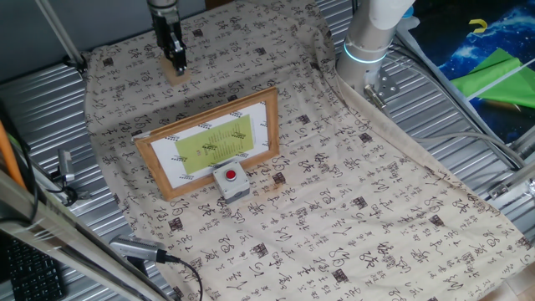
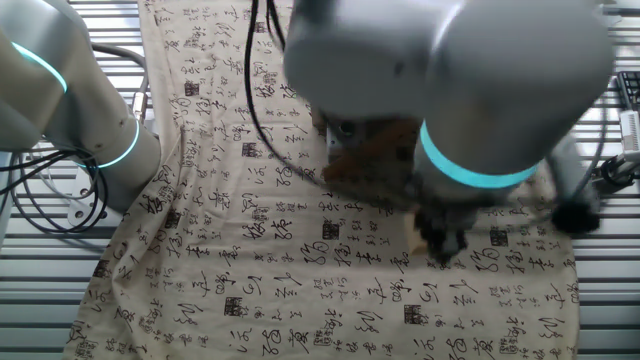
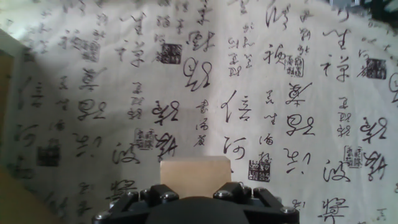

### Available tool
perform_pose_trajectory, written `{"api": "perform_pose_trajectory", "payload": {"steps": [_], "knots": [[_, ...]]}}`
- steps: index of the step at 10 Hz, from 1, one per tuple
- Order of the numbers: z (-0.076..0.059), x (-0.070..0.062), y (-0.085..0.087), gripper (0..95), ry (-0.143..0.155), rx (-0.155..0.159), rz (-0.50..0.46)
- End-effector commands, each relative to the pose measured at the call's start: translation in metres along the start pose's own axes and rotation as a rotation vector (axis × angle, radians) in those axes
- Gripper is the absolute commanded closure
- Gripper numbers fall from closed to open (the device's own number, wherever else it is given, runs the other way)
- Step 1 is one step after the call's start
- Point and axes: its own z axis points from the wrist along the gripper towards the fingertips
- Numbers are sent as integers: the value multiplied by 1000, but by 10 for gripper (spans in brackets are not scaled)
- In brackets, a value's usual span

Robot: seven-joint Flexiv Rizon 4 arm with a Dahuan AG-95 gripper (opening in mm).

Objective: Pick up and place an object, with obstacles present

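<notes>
In one fixed view the gripper (image 1: 176, 63) clasps the plain tan wooden cube (image 1: 177, 75) above the cloth (image 1: 376, 209), at 11 o'clock from the picture frame (image 1: 211, 140) and button box (image 1: 231, 181). The other fixed view hides it. The hand view shows the cube (image 3: 194, 172), unmarked, pale, between the fingers.

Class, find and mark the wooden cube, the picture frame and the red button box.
wooden cube (image 3: 194, 170), hand view, front face.
picture frame (image 1: 160, 171), one fixed view, left wooden edge.
red button box (image 1: 231, 176), one fixed view, red button.
</notes>
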Motion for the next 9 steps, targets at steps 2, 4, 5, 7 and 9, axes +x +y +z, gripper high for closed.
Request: {"api": "perform_pose_trajectory", "payload": {"steps": [2,4,5,7,9], "knots": [[-38,-13,22,950,7,-12,-3],[-63,-22,41,950,12,-17,-2],[-74,-29,51,950,16,-18,2],[-90,-39,77,950,23,-17,5],[-99,-41,104,950,25,-7,13]]}}
